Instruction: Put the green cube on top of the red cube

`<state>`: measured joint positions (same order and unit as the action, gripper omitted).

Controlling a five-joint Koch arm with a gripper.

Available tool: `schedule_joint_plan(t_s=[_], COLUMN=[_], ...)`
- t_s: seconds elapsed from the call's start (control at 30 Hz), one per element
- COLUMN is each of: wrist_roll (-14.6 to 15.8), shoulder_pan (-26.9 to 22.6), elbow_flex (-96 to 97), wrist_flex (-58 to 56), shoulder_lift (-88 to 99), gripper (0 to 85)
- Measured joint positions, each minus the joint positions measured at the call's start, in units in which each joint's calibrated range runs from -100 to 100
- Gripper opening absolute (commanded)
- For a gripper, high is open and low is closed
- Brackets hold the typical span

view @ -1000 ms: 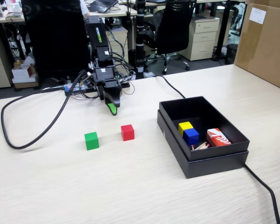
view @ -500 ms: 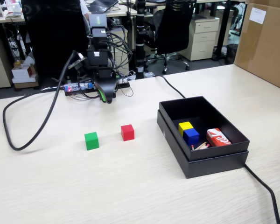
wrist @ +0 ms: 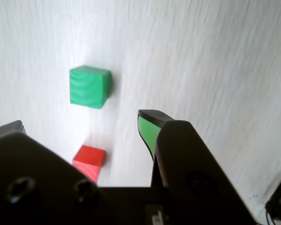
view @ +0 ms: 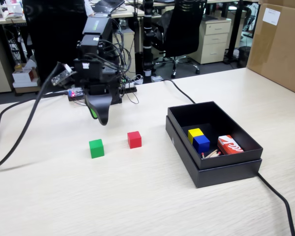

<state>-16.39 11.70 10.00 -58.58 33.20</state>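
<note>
The green cube (view: 96,148) sits on the pale wooden table, left of the red cube (view: 134,139), about a cube's width and a half apart. My gripper (view: 99,117) hangs above the table just behind the green cube, pointing down, open and empty. In the wrist view the green cube (wrist: 89,86) lies ahead of the jaws and the red cube (wrist: 89,161) lies below, partly hidden by the gripper body. The gripper (wrist: 82,124) has its jaws wide apart; the green-padded fingertip (wrist: 149,129) shows on the right.
An open black box (view: 214,164) stands at the right, holding a yellow cube (view: 194,132), a blue cube (view: 201,143) and a red-and-white packet (view: 229,144). A thick black cable (view: 19,132) loops at the left. A cardboard box (view: 280,44) stands at the far right.
</note>
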Motion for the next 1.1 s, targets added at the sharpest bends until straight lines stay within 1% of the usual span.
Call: schedule_joint_plan(t_s=[0.03, 0.07, 0.27, 0.37, 0.67, 0.7, 0.83, 0.97, 1.07, 1.1], wrist_roll=[-0.1, -0.1, -0.1, 0.1, 1.6, 2.1, 3.4, 3.8, 4.1, 4.2], shoulder_pan=[0.3, 0.4, 0.9, 0.9, 0.9, 0.8, 0.4, 0.3, 0.1, 0.1], elbow_flex=[-3.5, -3.7, -10.9, -11.0, -12.9, -13.0, -12.9, -13.0, -13.1, -13.5], wrist_flex=[0.0, 0.0, -0.1, 0.0, 0.0, 0.0, 0.0, 0.0, 0.0, 0.0], shoulder_lift=[-4.7, -4.8, -18.8, -22.3, -29.4, -30.4, -32.5, -33.4, -34.2, -34.4], gripper=[47.5, 47.5, 47.3, 47.3, 46.8, 44.8, 44.8, 44.7, 39.8, 39.8])
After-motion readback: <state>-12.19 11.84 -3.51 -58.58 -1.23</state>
